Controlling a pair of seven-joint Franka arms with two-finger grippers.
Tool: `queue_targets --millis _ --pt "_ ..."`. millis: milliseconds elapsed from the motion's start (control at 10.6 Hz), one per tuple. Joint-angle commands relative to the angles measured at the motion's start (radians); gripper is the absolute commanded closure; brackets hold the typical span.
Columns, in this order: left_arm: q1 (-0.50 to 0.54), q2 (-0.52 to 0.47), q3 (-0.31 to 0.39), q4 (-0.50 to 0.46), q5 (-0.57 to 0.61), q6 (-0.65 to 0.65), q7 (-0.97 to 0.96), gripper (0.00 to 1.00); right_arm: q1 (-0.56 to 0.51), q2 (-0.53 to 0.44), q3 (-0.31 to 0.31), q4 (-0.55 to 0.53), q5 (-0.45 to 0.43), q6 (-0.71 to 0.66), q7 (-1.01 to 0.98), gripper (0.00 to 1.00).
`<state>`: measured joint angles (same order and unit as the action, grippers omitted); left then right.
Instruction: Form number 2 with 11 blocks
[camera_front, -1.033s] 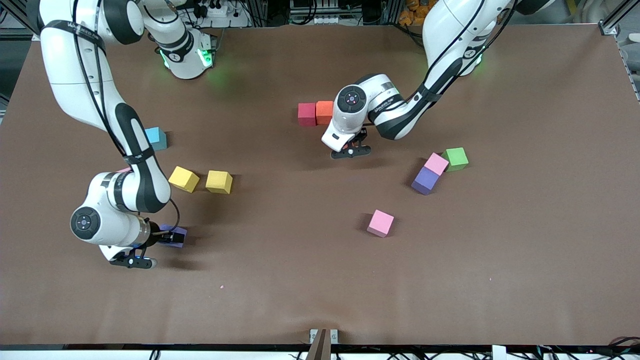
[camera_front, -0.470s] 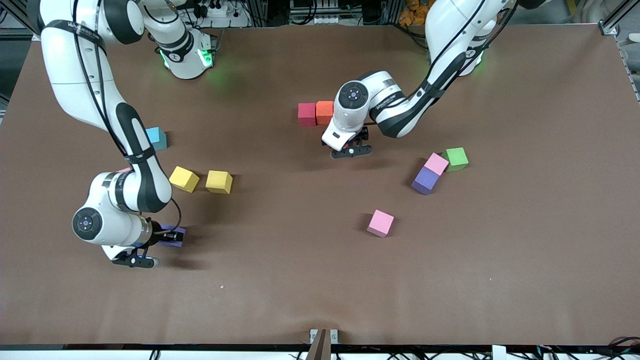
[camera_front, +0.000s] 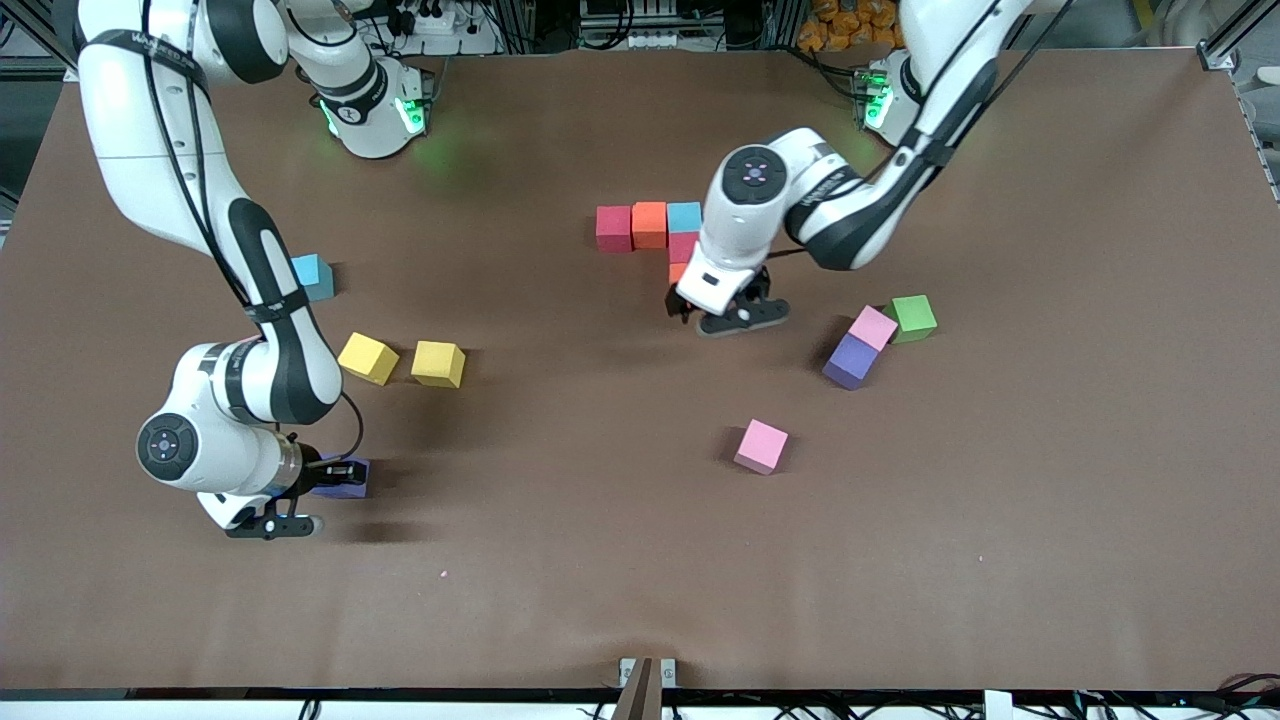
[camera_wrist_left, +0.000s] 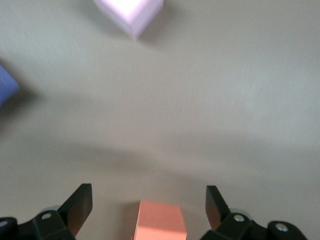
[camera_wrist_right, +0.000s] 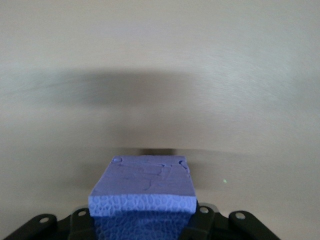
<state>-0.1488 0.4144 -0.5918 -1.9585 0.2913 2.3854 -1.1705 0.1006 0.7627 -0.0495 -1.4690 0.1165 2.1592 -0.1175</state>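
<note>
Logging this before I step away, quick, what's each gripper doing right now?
Left gripper: jaws open, empty, over the orange block at the started digit.
Right gripper: jaws shut on a purple block.

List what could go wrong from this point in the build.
1. The left gripper, open, hangs well above the orange cube; moving sideways lower down could knock the started figure out of line.
2. The right gripper is shut on a purple cube near the yellow cubes; a low carry could clip them.
</note>
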Motion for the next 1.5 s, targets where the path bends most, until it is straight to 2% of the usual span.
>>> queue_targets --millis 0,94,282,376,563,845,1033,1409 --pt "0.038 0.041 0.013 0.135 -0.050 -0.018 0.032 0.00 0.059 -0.032 0.005 0.041 -0.020 -0.102 -0.167 0.73" --pt "0.035 0.059 0.059 0.194 -0.081 -0.029 0.035 0.00 0.127 -0.032 0.002 0.067 -0.055 -0.139 -0.251 0.73" --pt "0.035 0.067 0.128 0.286 -0.182 -0.134 0.133 0.00 0.271 -0.032 0.003 0.087 -0.102 -0.165 -0.348 0.72" --pt "0.023 0.084 0.165 0.327 -0.240 -0.175 0.196 0.00 0.344 -0.032 0.004 0.087 -0.106 -0.163 -0.402 0.72" --pt "0.012 0.148 0.216 0.400 -0.297 -0.201 0.200 0.00 0.431 -0.054 0.005 0.075 -0.104 -0.160 -0.474 0.72" --pt "-0.044 0.246 0.286 0.466 -0.343 -0.198 0.110 0.00 0.504 -0.187 0.004 -0.138 -0.104 -0.121 -0.540 0.72" --pt "-0.066 0.293 0.291 0.503 -0.340 -0.184 -0.013 0.00 0.573 -0.256 0.004 -0.262 -0.104 -0.056 -0.554 0.72" --pt "-0.113 0.345 0.348 0.504 -0.334 -0.115 -0.078 0.00 0.714 -0.244 0.002 -0.301 -0.116 0.109 -0.637 0.71"
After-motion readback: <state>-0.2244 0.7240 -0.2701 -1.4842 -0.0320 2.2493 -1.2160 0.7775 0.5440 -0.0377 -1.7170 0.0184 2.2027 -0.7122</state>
